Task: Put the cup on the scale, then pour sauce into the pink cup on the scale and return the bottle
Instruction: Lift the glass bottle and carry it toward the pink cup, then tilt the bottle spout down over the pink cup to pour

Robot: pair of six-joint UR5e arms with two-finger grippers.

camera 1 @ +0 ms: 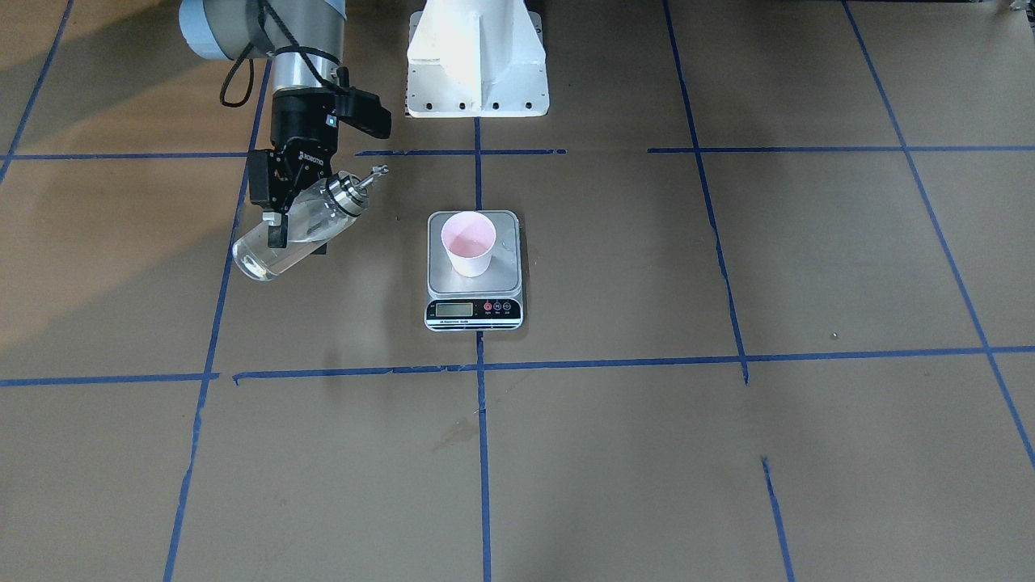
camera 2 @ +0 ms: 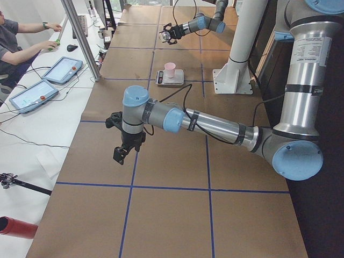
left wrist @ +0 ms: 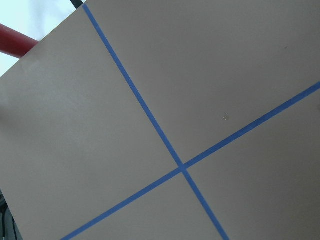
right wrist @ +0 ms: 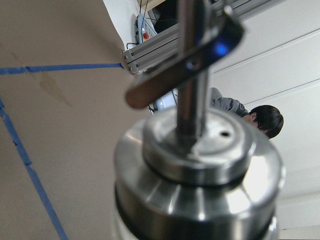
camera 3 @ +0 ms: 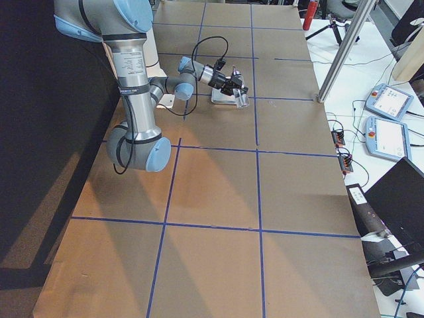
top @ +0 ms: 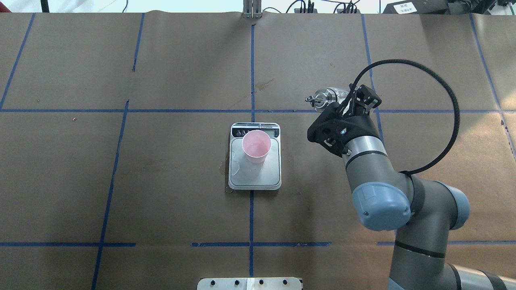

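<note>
Firstly, the left arm lies outside both the overhead and front-facing views. Only the left side view shows it, stretched low along the counter (top: pixel 161 181) with its wrist bent downward. The left end effector (camera 2: pixel 117 157) points down near a blue tape line. Whether it is open or closed cannot be told from that view. Its wrist camera shows only brown paper, a tape crossing (left wrist: pixel 182 167) and the corner of a red object (left wrist: pixel 15 42).

At centre, the scale (top: pixel 258 175) sits squarely on the counter. The cup (top: pixel 256 146) stands upright on the display end of its plate. The display reading is too small to make out. The sauce cannot be confirmed inside the cup. A faint glossy outline (top: pixel 238 164) on the plate, left of the cup in the overhead view, may be wetness.

Right of the scale and well apart from it, the right arm reaches forward with its wrist rolled over. The right end effector (camera 1: pixel 295 234) is clamped across the body of the bottle (camera 1: pixel 259 257). The bottle is tilted, cap (camera 1: pixel 346 194) higher than base, spout (camera 1: pixel 373 173) aimed toward the scale's side. In the overhead view the wrist hides the glass body, leaving only cap and spout showing. The right wrist view is filled by the blurred cap, with none of the fingers visible. A seated person (right wrist: pixel 260 117) is partly hidden behind it.
</note>
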